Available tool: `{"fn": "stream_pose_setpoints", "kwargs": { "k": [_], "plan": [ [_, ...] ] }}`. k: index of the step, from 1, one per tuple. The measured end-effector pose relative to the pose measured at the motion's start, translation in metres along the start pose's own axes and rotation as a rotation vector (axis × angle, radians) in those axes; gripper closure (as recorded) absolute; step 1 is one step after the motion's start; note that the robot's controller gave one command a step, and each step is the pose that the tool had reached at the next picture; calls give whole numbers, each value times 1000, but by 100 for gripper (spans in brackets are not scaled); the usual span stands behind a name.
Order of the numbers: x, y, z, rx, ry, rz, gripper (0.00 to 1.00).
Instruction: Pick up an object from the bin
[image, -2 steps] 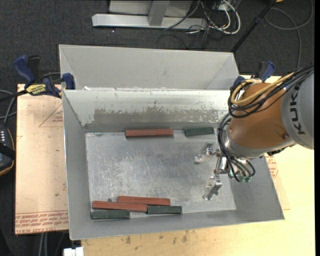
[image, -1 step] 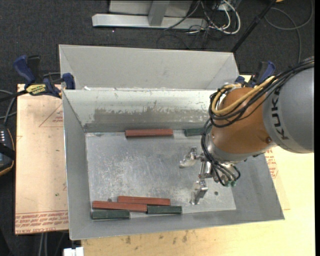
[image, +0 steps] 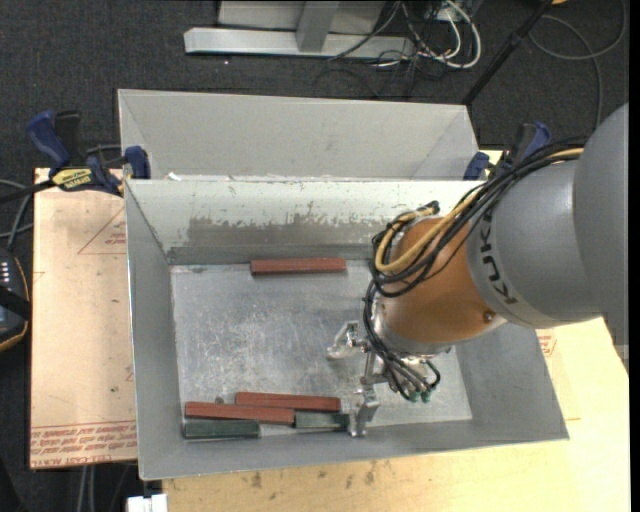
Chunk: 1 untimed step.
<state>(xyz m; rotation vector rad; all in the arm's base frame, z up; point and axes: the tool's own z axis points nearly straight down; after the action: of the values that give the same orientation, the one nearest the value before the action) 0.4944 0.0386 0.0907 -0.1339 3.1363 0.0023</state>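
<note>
Two brown bars (image: 288, 402) and two dark green bars (image: 220, 430) lie by the front wall of the bin (image: 150, 300) — the gripper (image: 360, 418) is at their right end, open or closed I cannot tell.

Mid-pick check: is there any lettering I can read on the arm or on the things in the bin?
"KUK": black letters running along the grey arm link; the end of the word cannot be read.
Brown bars and dark bars in the bin: no lettering to read.
</note>
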Motion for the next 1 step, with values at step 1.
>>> {"fn": "stream_pose_setpoints", "kwargs": {
  "k": [1],
  "plan": [
    [-14,20,-7,0,3,53,0]
  ]
}}
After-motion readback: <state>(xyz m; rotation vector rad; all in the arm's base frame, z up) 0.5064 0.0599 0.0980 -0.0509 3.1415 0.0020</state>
